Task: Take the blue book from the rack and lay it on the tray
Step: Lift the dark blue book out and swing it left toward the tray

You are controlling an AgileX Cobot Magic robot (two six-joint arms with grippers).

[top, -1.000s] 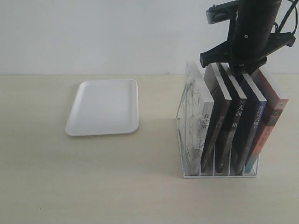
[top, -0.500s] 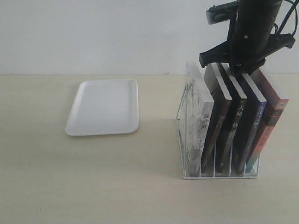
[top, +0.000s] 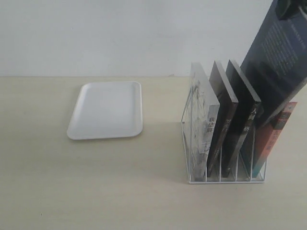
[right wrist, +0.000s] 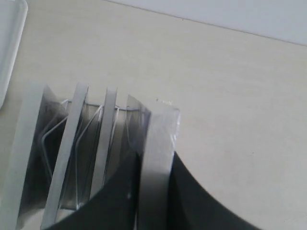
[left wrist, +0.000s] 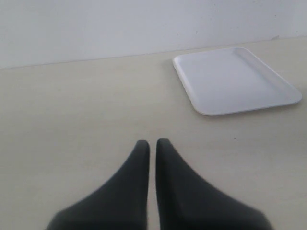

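Blue book (top: 277, 60) hangs tilted in right gripper (right wrist: 154, 160) above rack (top: 225, 180).

The blue book (top: 276, 62) ran off the upper edge of the exterior view, so the right gripper (right wrist: 156, 158) on it was all but out of frame there. It hid most of the red-and-teal book (top: 274, 140). Its white print was too small to read. In the right wrist view its page edge was blurred.

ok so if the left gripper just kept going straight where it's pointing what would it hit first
Probably nothing soon: the left gripper points over bare table toward the wall. The tray lies off to one side of that line, though depth is hard to judge.
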